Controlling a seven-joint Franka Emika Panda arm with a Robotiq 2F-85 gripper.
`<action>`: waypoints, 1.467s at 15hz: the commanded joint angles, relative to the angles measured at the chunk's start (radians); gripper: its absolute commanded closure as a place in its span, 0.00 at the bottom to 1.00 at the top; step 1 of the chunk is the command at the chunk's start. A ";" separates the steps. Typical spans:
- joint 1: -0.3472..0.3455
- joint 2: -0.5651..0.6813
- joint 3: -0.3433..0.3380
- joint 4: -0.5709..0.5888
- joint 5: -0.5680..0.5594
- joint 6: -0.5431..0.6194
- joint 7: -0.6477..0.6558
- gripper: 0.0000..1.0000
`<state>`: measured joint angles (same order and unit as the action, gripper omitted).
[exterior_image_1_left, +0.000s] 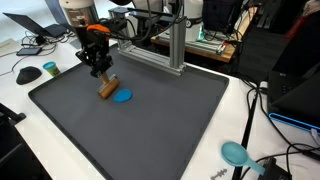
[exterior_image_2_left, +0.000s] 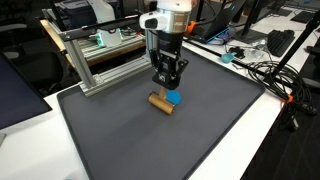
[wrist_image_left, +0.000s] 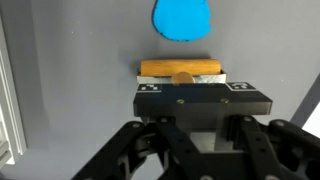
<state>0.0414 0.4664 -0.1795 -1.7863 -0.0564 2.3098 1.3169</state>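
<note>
A dark mat (exterior_image_1_left: 150, 125) covers the white table (exterior_image_1_left: 15, 95), aluminium frame (exterior_image_1_left: 176, 45) behind, perhaps a teal spoon (exterior_image_1_left: 234, 152) near cables (exterior_image_1_left: 252, 112).

The gripper (exterior_image_2_left: 166, 84) hangs upright over a dark mat (exterior_image_2_left: 120, 135) on the white worktop (exterior_image_2_left: 35, 138), its fingers (exterior_image_2_left: 160, 82) holding a wooden roller (exterior_image_2_left: 160, 101). A blue disc (exterior_image_2_left: 175, 96) lies just beside the roller. A metal frame (exterior_image_2_left: 105, 62) stands behind.

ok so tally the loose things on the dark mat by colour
tan: 1, the wooden roller
blue: 1, the blue disc
total: 2
</note>
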 joint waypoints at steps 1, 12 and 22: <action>0.007 -0.122 -0.002 -0.057 -0.052 -0.083 -0.052 0.78; 0.003 -0.346 0.135 -0.184 -0.037 -0.279 -0.467 0.78; -0.046 -0.700 0.137 -0.504 -0.021 -0.289 -1.085 0.78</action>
<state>0.0182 -0.0887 -0.0383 -2.1771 -0.1026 2.0266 0.4125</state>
